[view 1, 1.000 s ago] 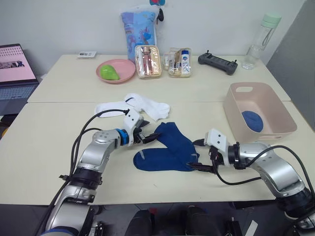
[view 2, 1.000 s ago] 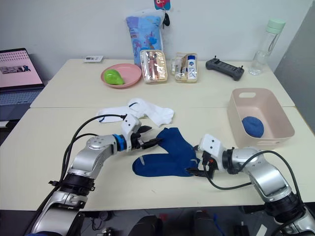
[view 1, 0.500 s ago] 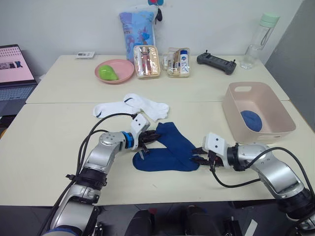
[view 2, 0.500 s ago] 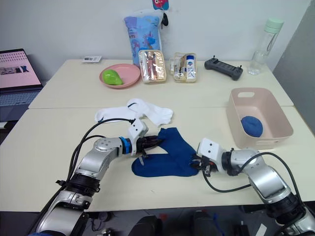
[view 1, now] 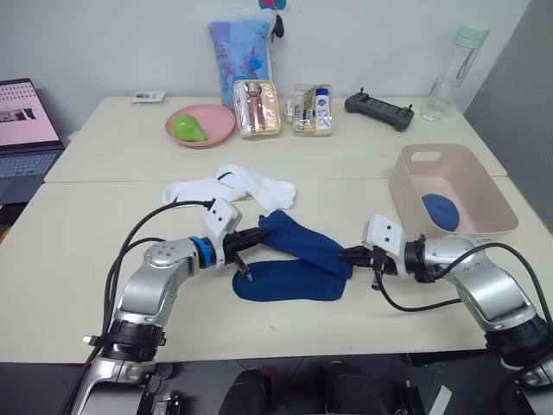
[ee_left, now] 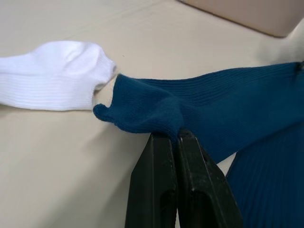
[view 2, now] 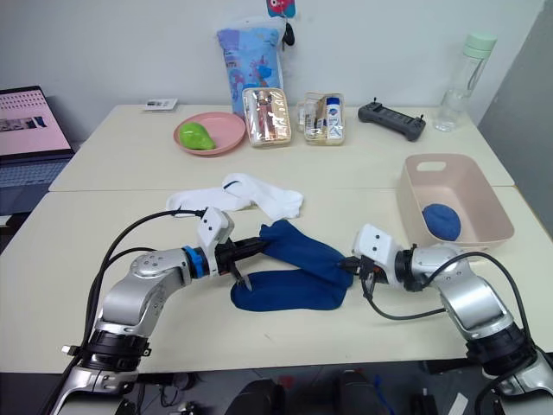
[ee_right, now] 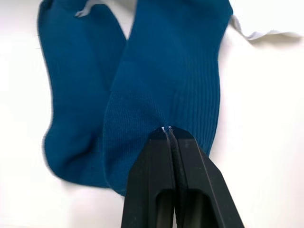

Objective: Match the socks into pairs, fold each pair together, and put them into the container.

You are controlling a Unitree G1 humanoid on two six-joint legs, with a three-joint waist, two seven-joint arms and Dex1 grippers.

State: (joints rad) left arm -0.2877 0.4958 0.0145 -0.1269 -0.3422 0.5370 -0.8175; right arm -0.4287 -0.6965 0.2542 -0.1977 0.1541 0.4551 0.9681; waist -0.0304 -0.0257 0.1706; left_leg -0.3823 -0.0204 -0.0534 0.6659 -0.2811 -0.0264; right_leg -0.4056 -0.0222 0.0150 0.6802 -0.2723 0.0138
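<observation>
Table [view 1: 104,233] carries the socks and container; its near edge is partly hidden behind both arms. Laptop [view 1: 24,130] at the far left is cut off by the frame. Container [view 1: 406,186] sits at the table's right edge — inside it a rolled dark blue bundle [view 1: 441,210], too bunched to tell how many socks it holds. Patterned blue bag [view 1: 242,47] at the far edge, the small toy above it cut off. White socks [view 1: 233,184] lie mid-table, overlapping, so the outline of each is hard to separate.

Two loose dark blue socks near the table's front edge: the upper blue sock [view 1: 298,242] is stretched between the grippers and lies across the lower blue sock [view 1: 281,284], hiding part of it. Left gripper [ee_left: 176,137] has its jaws pinched tight on the upper sock's left end. Right gripper [ee_right: 167,130] — jaws closed on the same sock's right end.

The head views leave both pinch points small and dark; the wrist views show them plainly. The left wrist view also shows a white sock's tip just beside the held blue end. The right wrist view shows both blue socks side by side, overlapping.

Pink plate [view 1: 207,121] with a green item, two clear pouches [view 1: 259,108], black controller [view 1: 380,111] and bottle [view 1: 454,73] line the far edge.
</observation>
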